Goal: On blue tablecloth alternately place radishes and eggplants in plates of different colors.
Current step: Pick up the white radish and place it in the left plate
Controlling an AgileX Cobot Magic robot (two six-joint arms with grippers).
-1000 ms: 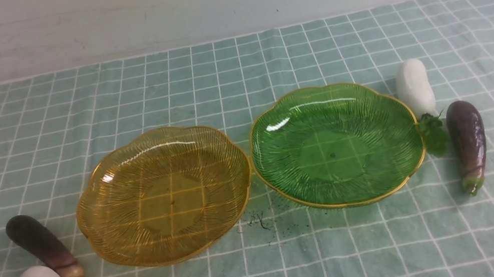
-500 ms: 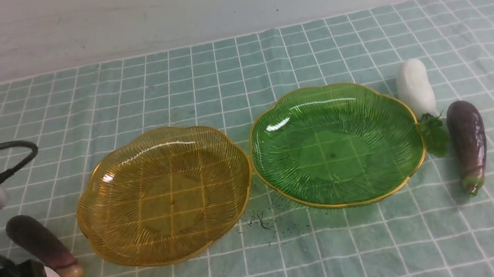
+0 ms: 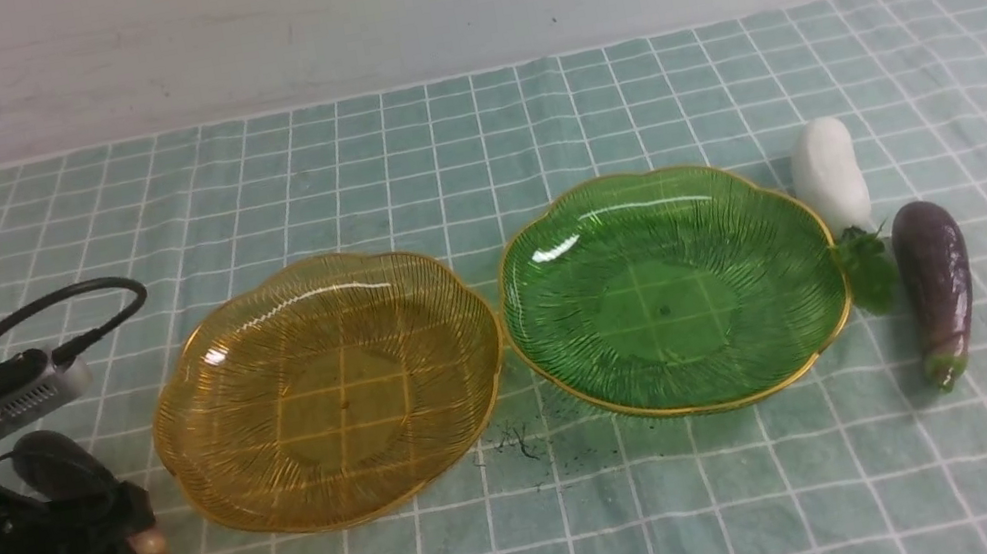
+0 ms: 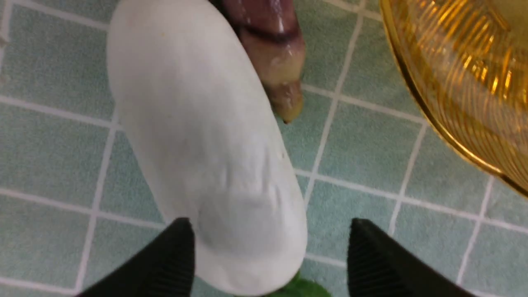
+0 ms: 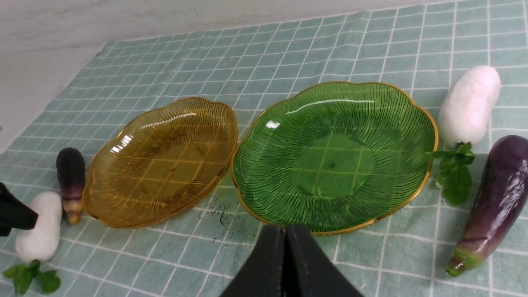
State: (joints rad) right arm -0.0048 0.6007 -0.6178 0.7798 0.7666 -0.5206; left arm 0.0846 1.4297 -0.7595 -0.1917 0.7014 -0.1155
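the left end effector (image 4: pixel 270 231) has its fingers (image 4: pixel 173 255) spread wide, straddling the leafy end of the left radish (image 4: pixel 198 123). one finger sits just beside the white skin and the other stands clear; we cannot tell whether either touches, and nothing is gripped. the right end effector (image 5: pixel 284 239) has its fingers pressed together on nothing, hanging high above the table, well to the right of the green plate (image 5: pixel 412 123).

we count one blue tablecloth (image 3: pixel 469 139), spread flat under everything. on it are two plates, the amber plate (image 3: pixel 224 416) and the green one, side by side with rims almost meeting, both bare. there are two radishes and two eggplants. the left radish lies on the cloth beside the left eggplant (image 3: pixel 54 461), left of the amber plate. the right radish (image 3: pixel 827 172) lies just beside the right eggplant (image 3: pixel 933 265), right of the green plate.

since half a second ago the left arm has moved in over the left pair, now hiding much of both. a dark part of the right arm has appeared at the front view's right edge. plates and vegetables have not shifted.
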